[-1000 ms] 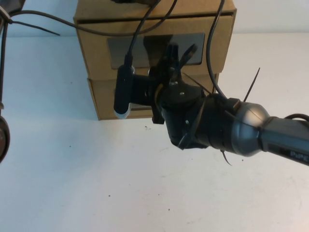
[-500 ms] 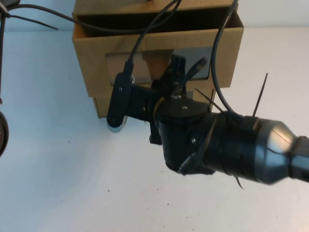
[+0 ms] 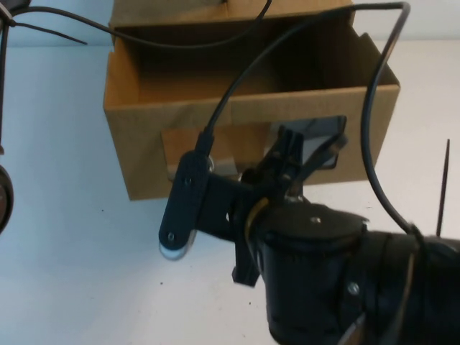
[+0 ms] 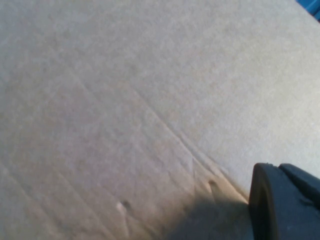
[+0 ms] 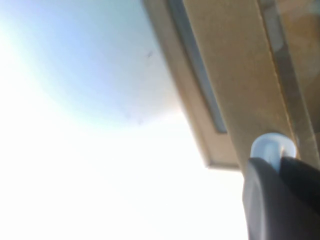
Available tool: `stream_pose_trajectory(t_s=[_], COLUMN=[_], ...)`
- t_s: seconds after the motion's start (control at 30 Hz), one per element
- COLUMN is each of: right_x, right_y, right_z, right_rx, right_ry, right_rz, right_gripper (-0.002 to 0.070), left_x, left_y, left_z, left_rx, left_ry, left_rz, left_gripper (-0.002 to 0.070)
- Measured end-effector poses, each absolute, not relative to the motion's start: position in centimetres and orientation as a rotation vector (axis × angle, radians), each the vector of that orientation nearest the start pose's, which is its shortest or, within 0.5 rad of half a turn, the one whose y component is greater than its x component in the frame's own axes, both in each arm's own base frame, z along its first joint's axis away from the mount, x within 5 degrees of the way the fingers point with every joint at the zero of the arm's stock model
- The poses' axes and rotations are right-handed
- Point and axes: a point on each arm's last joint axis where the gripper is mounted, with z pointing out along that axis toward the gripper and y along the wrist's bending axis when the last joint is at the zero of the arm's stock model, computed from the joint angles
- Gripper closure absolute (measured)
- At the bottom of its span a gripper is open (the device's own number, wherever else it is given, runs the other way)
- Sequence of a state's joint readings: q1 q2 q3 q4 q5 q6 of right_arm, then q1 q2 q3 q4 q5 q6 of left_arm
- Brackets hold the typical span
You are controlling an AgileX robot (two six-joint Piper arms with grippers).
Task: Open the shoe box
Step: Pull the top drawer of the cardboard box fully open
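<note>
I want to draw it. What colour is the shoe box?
The shoe box is brown, clearest in the high view.

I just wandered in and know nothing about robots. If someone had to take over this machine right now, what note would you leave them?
Right gripper: shut on the front of the shoe box, at its grey patch.
Left gripper: close over plain cardboard, going by its wrist camera; not seen from the high view.
Box: on the white table, in front of the robot.
Done: the box's front stands toward the robot, and its inside shows from above.
Left: probably draw it out a little more, then let go. I cannot tell if it is fully open.
</note>
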State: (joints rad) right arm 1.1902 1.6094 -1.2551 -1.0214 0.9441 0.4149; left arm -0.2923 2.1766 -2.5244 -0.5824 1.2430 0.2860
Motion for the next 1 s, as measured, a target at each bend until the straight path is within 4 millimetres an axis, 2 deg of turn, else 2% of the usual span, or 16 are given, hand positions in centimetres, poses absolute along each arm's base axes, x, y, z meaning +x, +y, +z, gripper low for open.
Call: stream_pose_trajectory(t_s=[0.3, 0.57, 0.87, 0.93, 1.0], right_x=[15.0, 12.8, 12.6, 12.6, 12.5], right_y=[28.7, 28.4, 28.0, 28.0, 28.0], right_z=[31.7, 32.4, 32.4, 32.4, 32.3], right_rx=[-1.316, -1.332, -1.326, -1.327, -1.323], right_ry=[1.85, 1.894, 1.939, 1.945, 1.965], right_rz=[-0.458, -0.399, -0.387, -0.383, -0.367], right_gripper=[0.0669, 0.0669, 0.0666, 0.0653, 0.0608], left_x=[43.4, 43.4, 43.4, 43.4, 43.4], left_y=[-18.0, -18.0, -18.0, -18.0, -18.0], left_z=[40.6, 40.6, 40.6, 40.6, 40.6], left_rx=[0.693, 0.695, 0.695, 0.695, 0.695], left_ry=[2.19, 2.19, 2.19, 2.189, 2.189], left_rz=[-0.744, -0.74, -0.74, -0.742, -0.743], left_gripper=[0.068, 0.068, 0.068, 0.068, 0.068])
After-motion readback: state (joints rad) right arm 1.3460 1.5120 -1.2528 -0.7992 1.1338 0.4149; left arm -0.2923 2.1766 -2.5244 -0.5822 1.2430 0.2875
